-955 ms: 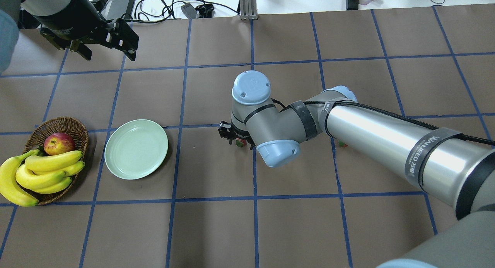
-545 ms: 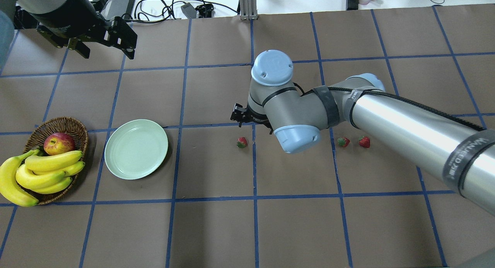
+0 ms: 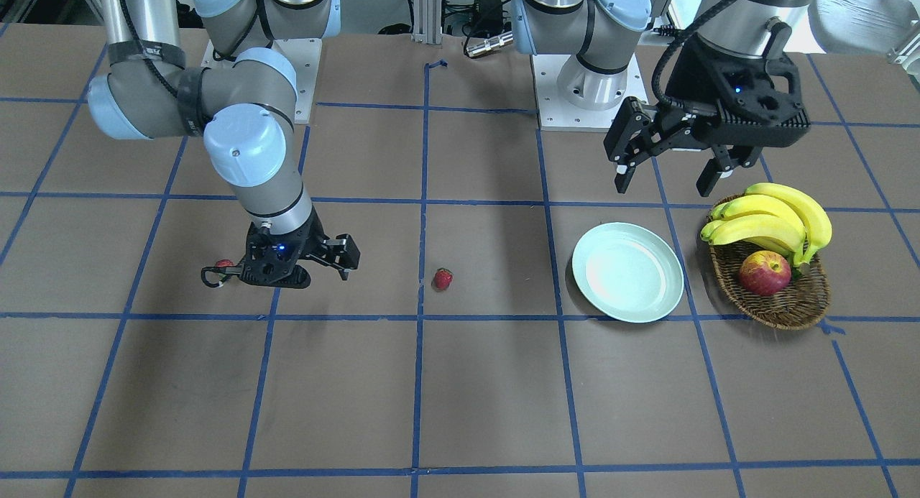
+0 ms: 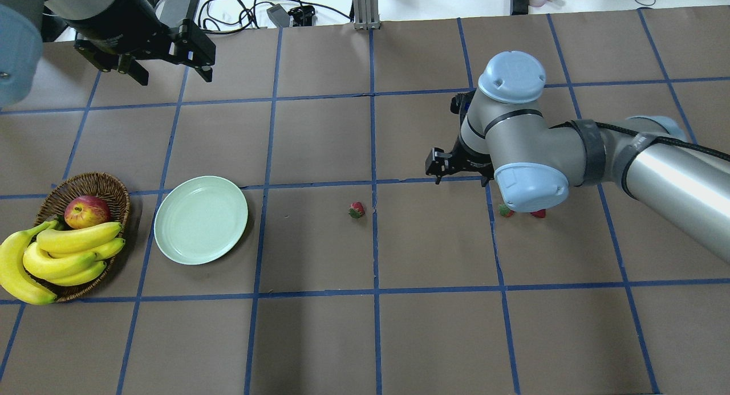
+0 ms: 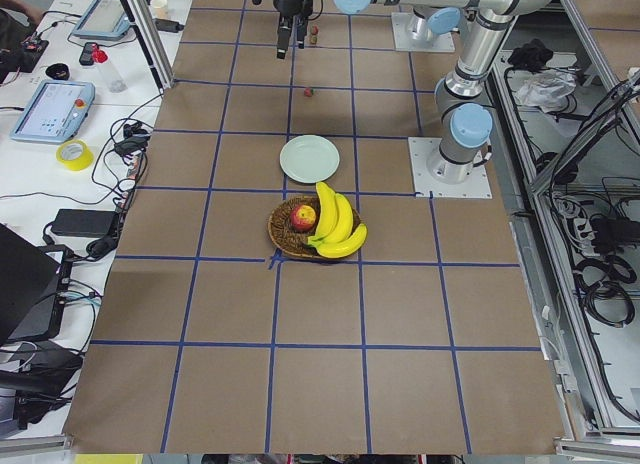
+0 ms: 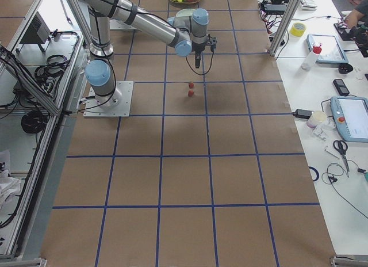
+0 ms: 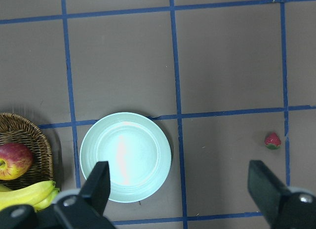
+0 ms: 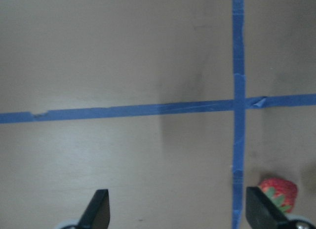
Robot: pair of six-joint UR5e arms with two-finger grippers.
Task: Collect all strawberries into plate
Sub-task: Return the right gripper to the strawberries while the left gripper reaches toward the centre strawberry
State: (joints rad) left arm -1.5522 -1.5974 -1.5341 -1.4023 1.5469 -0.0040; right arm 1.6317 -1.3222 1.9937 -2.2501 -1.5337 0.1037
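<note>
a: where do the strawberries lie?

b: none is in the plate (image 4: 201, 219) yet. it sits bare at the left of the overhead view, just beside the basket (image 4: 108, 181). a lone strawberry (image 4: 356, 210) rests near the middle of the counter (image 4: 319, 338), well apart from the plate. the pair of strawberries (image 4: 505, 211) lies further right, close together and partly hidden under the right arm's wrist.

a: and the grippers?

b: the right gripper (image 8: 180, 207) is spread wide with nothing in it. its wrist view catches one berry in the lower right corner, by the right-hand finger rather than between the two. the left gripper (image 3: 667, 176) is also wide and empty, hanging above the counter behind the plate.

a: so how should this pick go?

b: i'd say the step is lining up on one of the pair. slide across until the berry is centred between the fingers, then come straight down. turn the jaws so neither finger nudges its neighbour. close gently, since something this small would likely roll or squash.
</note>
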